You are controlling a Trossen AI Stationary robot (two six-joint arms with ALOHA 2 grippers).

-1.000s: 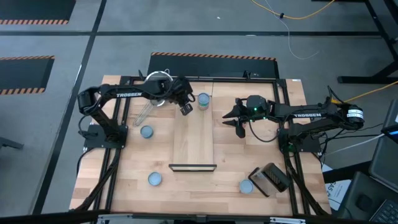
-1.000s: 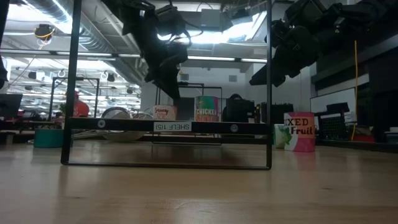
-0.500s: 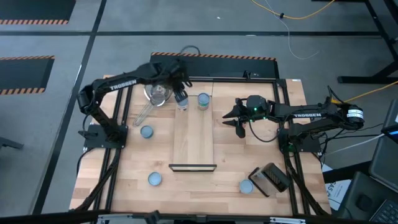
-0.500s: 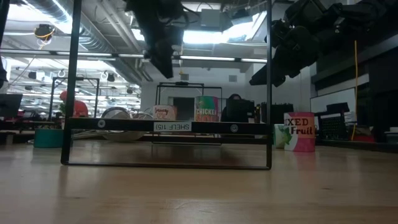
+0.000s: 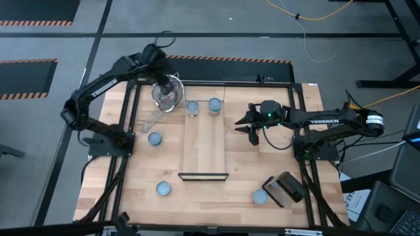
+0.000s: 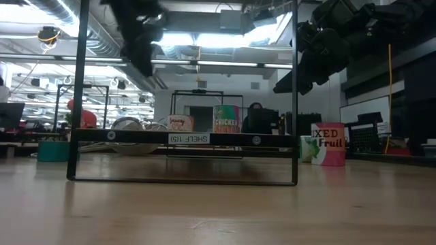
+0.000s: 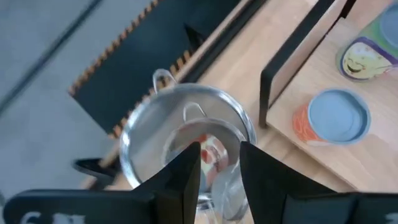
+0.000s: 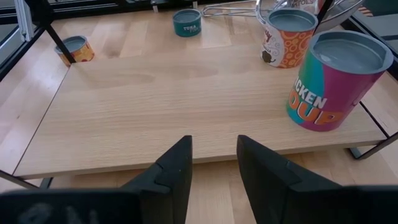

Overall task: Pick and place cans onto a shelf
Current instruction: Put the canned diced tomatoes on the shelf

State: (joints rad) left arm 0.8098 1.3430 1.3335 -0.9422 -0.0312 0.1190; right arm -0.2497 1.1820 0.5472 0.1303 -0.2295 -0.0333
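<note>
Progress so far, w/ the shelf [image 5: 205,145] as landmark: 2 cans stand on its far end, opposite the black bar [image 5: 203,176]: an orange-labelled can [image 5: 192,108] at the far-left corner and a taller chicken-soup can [image 5: 214,107] right beside it. Rest of the board is bare, so plenty of room.

Left to do, as far as visible: 3 loose cans on the tabletop [image 5: 138,183]. One teal can [image 5: 155,139] off the shelf's left side, one [image 5: 163,189] left of the bar end, one [image 5: 260,196] right of the bar end, touching or just beside a dark box [image 5: 284,187]. More may exist out of sight; only 5 show from above. Judged approx. 2 placed, 3+ to go.

Left tool [image 7: 219,168] is off the shelf's far-left corner, hanging over the wire strainer [image 5: 166,97]; fingers slightly apart, nothing between them. Something reddish sits in the strainer bowl, can't tell what. Right tool [image 5: 252,122] waits raised just off the shelf's right edge, fingers parted, empty.

Next likely step: reach down into the strainer with the left tool, prob. for the reddish thing in it
</note>
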